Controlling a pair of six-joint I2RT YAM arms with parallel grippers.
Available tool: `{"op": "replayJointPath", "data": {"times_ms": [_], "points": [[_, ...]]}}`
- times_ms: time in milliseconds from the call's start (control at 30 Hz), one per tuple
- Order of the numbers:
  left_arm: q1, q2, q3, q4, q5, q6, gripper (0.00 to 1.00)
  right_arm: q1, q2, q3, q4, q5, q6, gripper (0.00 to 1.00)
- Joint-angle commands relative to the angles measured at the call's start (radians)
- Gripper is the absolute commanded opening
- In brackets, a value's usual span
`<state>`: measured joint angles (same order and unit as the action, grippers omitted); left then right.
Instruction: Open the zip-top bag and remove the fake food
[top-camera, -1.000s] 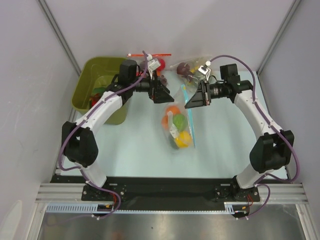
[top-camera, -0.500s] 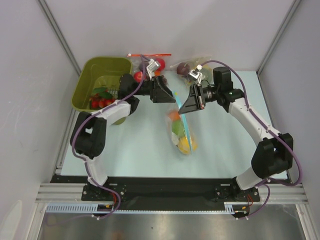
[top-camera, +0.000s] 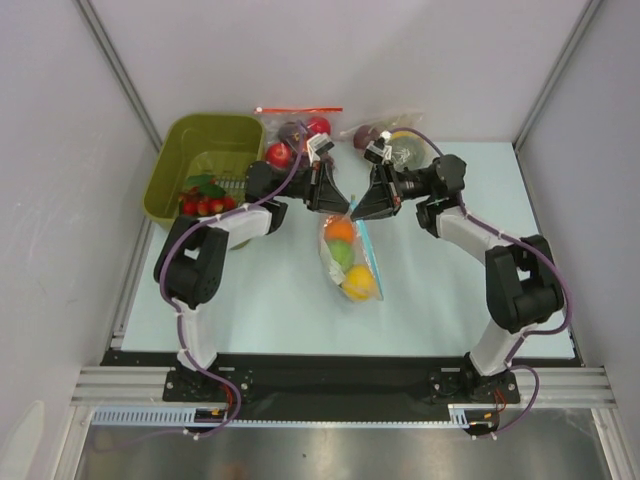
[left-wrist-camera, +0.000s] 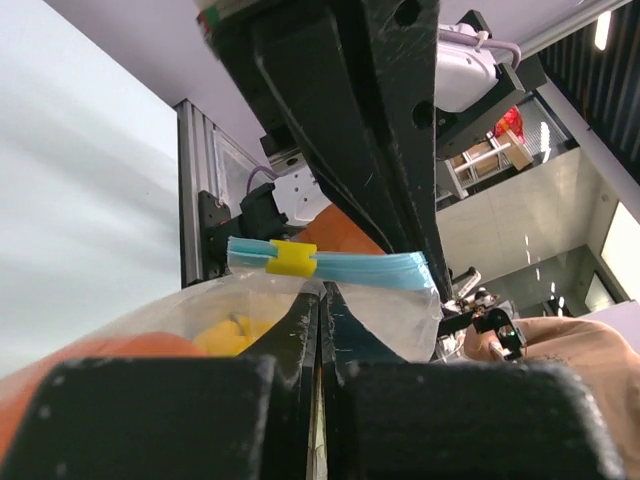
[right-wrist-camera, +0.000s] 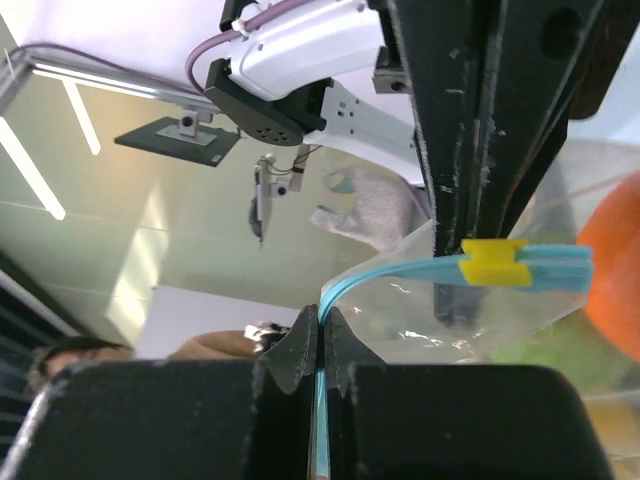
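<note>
— Pale counter (top-camera: 270, 290) from above: where's the zip-top bag (top-camera: 367, 252)?
— Centre, mouth toward three o'clock, fake food (top-camera: 343, 252) inside; green bin (top-camera: 170, 165) at ten o'clock.
— Left wrist view?
— Clenched: the left end effector (left-wrist-camera: 322, 305) pinches clear film below the blue zip strip (left-wrist-camera: 360, 268).
— Right wrist?
— The right end effector (right-wrist-camera: 318, 330) grips that strip's end, yellow slider (right-wrist-camera: 493, 262) at three o'clock.

The table (top-camera: 270, 290) was viewed downward from above, behind the arm bases (top-camera: 195, 385). The wrist cameras were set close, faced toward each other and tilted upward; the zip-top bag (left-wrist-camera: 385, 305) was shared by all views.
</note>
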<state>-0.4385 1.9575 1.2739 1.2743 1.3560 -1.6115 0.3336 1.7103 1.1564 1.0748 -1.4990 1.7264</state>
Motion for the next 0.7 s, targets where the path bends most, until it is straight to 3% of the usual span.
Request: {"op": "replayJointPath", "data": {"times_ms": [0, 200, 300, 400, 433, 467, 533, 667], "points": [[0.000, -0.040, 0.038, 0.450, 0.029, -0.028, 0.00, 0.012, 0.021, 0.060, 0.513, -0.018, 0.271, 0.00], [0.072, -0.095, -0.016, 0.395, 0.006, 0.021, 0.00, -0.030, 0.029, 0.103, 0.513, -0.027, 0.286, 0.00], [0.087, -0.152, -0.045, 0.149, 0.006, 0.215, 0.00, -0.044, 0.025, 0.092, 0.514, -0.033, 0.295, 0.00], [0.087, -0.254, -0.035, -0.424, -0.035, 0.635, 0.00, -0.059, 0.005, 0.088, 0.513, -0.035, 0.297, 0.00], [0.086, -0.281, -0.003, -0.654, -0.072, 1.003, 0.00, -0.067, -0.004, 0.085, 0.513, -0.035, 0.300, 0.00], [0.080, -0.311, 0.106, -1.162, -0.160, 1.195, 0.00, -0.074, -0.009, 0.083, 0.511, -0.033, 0.300, 0.00], [0.064, -0.304, 0.169, -1.346, -0.186, 1.393, 0.00, -0.085, -0.018, 0.077, 0.511, -0.037, 0.302, 0.00], [0.054, -0.321, 0.148, -1.332, -0.207, 1.383, 0.01, -0.087, -0.024, 0.068, 0.511, -0.041, 0.299, 0.00]]}}
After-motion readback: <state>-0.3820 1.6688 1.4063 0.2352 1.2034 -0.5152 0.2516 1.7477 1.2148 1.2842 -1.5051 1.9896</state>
